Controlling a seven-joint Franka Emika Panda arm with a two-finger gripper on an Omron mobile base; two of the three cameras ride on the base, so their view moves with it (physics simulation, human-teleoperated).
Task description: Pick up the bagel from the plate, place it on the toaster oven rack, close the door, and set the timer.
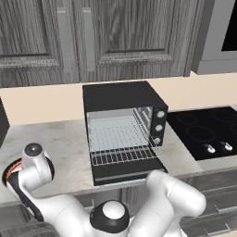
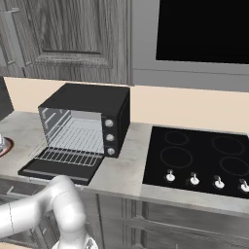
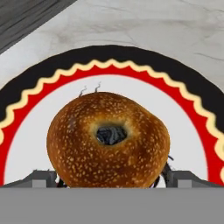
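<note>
My pincer [image 3: 112, 181] stands with its jaws wide apart, one dark fingertip [image 3: 41, 178] at each side of the bagel [image 3: 108, 139] and nothing clamped. Whether the tips touch the bagel, I cannot tell. The bagel lies flat on the white centre of the plate [image 3: 131, 72], hole facing my hand camera. The plate rests on the grey worktop [image 3: 166, 30], to the left of the toaster oven [image 1: 122, 99]. The door [image 1: 127, 171] hangs fully down, level with the worktop edge. The toaster oven rack [image 1: 121, 155] is drawn partway out over the door. Three round knobs [image 1: 159, 127] sit in a column on the oven's right front. A black hob [image 2: 199, 158] lies on the worktop to the right of the oven.
</note>
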